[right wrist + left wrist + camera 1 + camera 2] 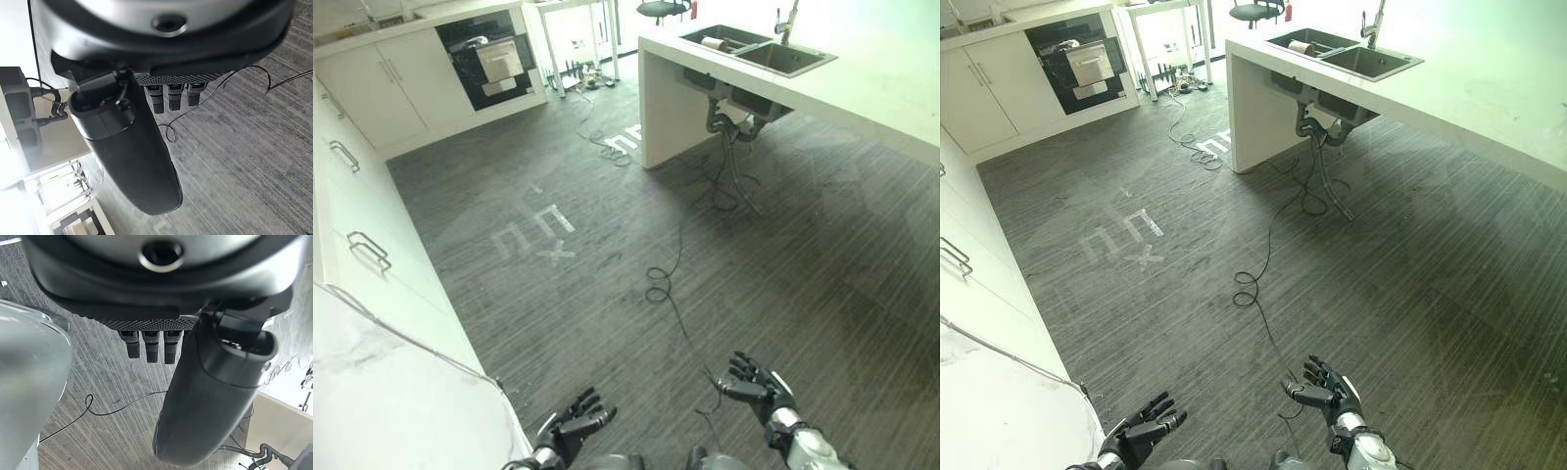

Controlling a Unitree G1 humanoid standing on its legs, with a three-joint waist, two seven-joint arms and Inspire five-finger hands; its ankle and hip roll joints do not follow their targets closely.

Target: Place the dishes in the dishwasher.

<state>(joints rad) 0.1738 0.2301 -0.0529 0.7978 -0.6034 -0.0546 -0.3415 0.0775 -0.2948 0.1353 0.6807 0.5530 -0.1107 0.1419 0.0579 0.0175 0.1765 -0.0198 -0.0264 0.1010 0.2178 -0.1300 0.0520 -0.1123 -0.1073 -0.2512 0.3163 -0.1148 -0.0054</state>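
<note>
My left hand (576, 423) hangs low at the near edge of the scene, over the grey striped floor (607, 284), its fingers loosely spread and holding nothing. My right hand (756, 384) is out to the right of it, a little farther forward, also relaxed and open with nothing in it; my right wrist view shows the thumb (132, 156) standing clear of the short row of fingers (168, 97) with bare floor beyond them.

The dishwasher (489, 61) is at the far left, set into the white cabinets (382, 93), its dark door area open with a white rack or drawer showing inside. The sink (759, 47) is at the far right in a white counter (862, 88), and a pale dish-like object (713, 43) lies in its left basin; I cannot tell just what it is. Both are well apart from my hands.
</note>
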